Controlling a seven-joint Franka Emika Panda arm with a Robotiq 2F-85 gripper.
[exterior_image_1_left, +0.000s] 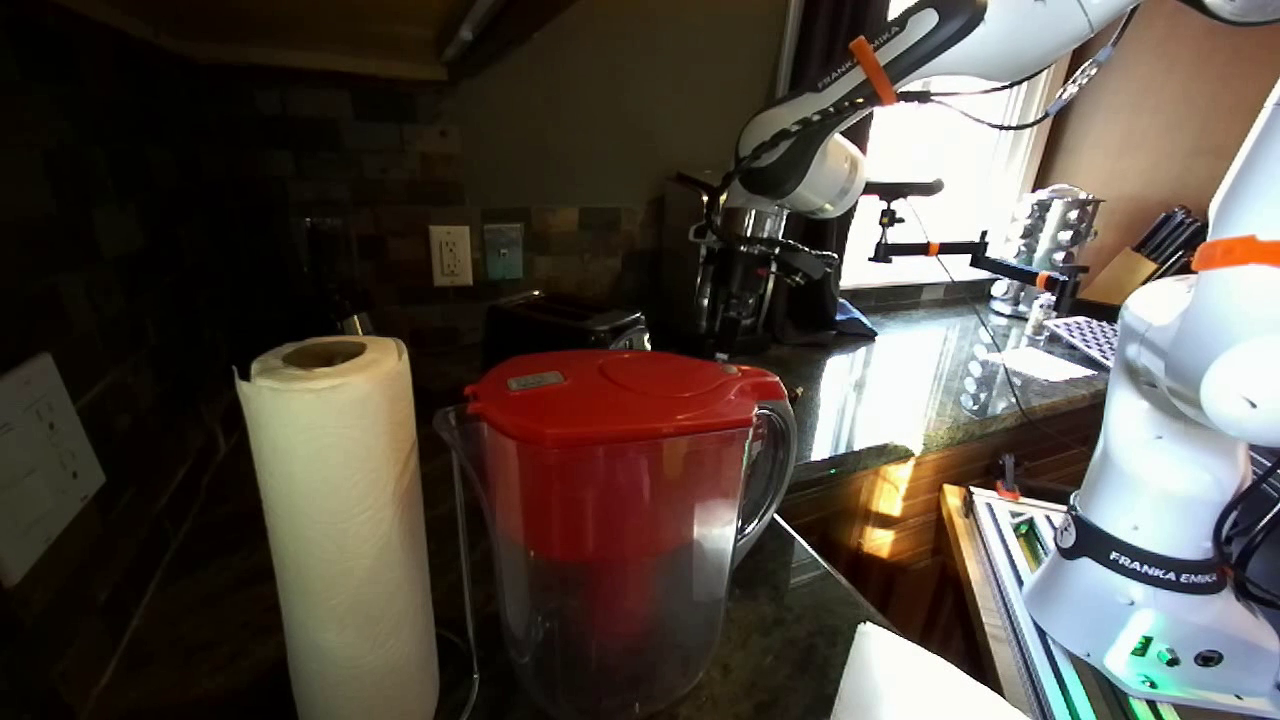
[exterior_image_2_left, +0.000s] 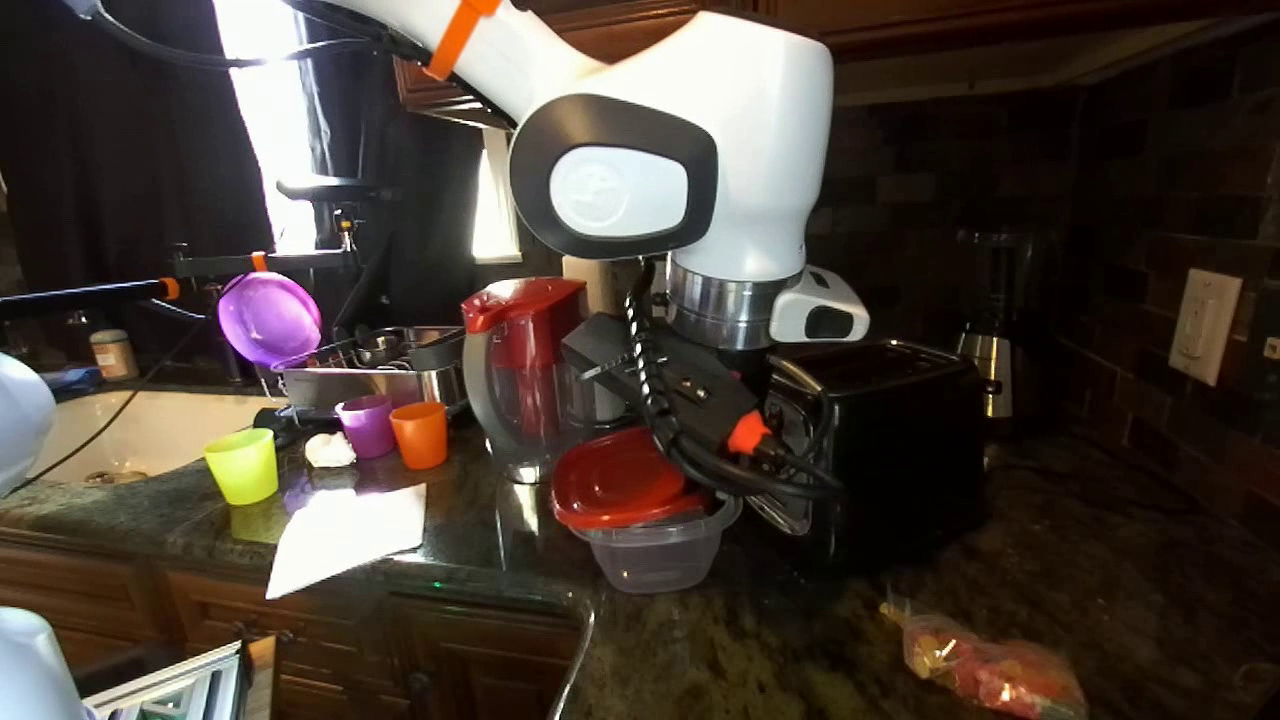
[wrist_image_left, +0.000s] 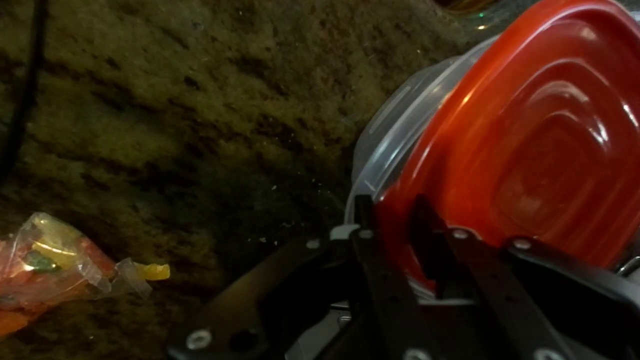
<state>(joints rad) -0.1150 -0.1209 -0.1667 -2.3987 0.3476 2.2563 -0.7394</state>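
My gripper (wrist_image_left: 392, 205) points down at one corner of a red plastic lid (wrist_image_left: 545, 160) in the wrist view. Its narrow-set fingers straddle the lid's rim, one at the outer edge and one inside the recess, and appear shut on it. The lid lies tilted and askew in a clear plastic container (wrist_image_left: 385, 120), whose rim shows past the lid's edge. In an exterior view the lid (exterior_image_2_left: 620, 480) and container (exterior_image_2_left: 655, 560) stand beside the black toaster (exterior_image_2_left: 880, 450). There the fingertips are hidden behind the gripper's body and cables.
A red-lidded pitcher (exterior_image_2_left: 525, 370) stands behind the container; a paper towel roll (exterior_image_1_left: 340, 530) is beside it. A candy bag (exterior_image_2_left: 990, 665) lies on the dark counter. Green (exterior_image_2_left: 242, 467), purple (exterior_image_2_left: 366, 425) and orange (exterior_image_2_left: 419, 435) cups stand near the sink, with a white sheet (exterior_image_2_left: 350, 535).
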